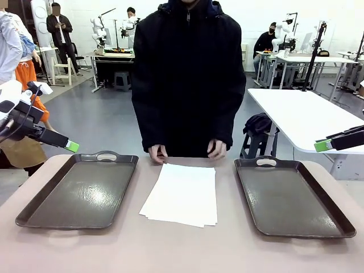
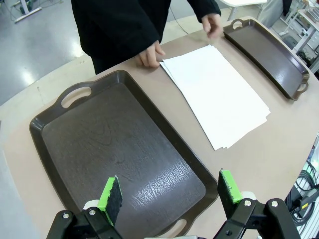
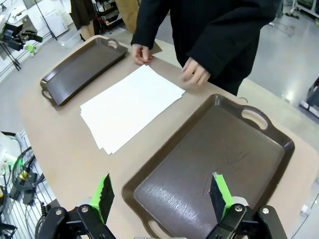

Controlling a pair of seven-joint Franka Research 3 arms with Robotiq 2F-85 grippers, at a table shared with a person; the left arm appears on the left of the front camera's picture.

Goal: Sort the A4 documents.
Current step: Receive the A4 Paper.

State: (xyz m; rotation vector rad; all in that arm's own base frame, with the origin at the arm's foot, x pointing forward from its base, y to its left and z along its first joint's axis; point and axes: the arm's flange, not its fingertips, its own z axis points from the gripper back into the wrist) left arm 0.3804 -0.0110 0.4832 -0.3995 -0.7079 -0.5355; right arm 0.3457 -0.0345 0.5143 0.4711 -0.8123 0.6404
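Sheets of plain white paper, the A4 documents [image 1: 181, 193], lie fanned mid-table, with the person's hands [image 1: 157, 152] at their far edge. The left gripper [image 2: 169, 194] hovers spread over the left tray [image 2: 50, 129], and the right gripper [image 3: 160, 193] spread over the right tray [image 3: 279, 144].

I list on my rig: left gripper [image 2: 169, 191] and right gripper [image 3: 160, 191], black frames, green pads [image 2: 110, 196], silver screws; person's coat [image 1: 187, 74], black, zipped, long sleeves.

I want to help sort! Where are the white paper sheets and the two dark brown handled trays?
white paper sheets [image 1: 182, 194], front view, middle of top sheet
left dark brown tray [image 1: 79, 193], front view, bare floor
right dark brown tray [image 1: 290, 199], front view, bare floor
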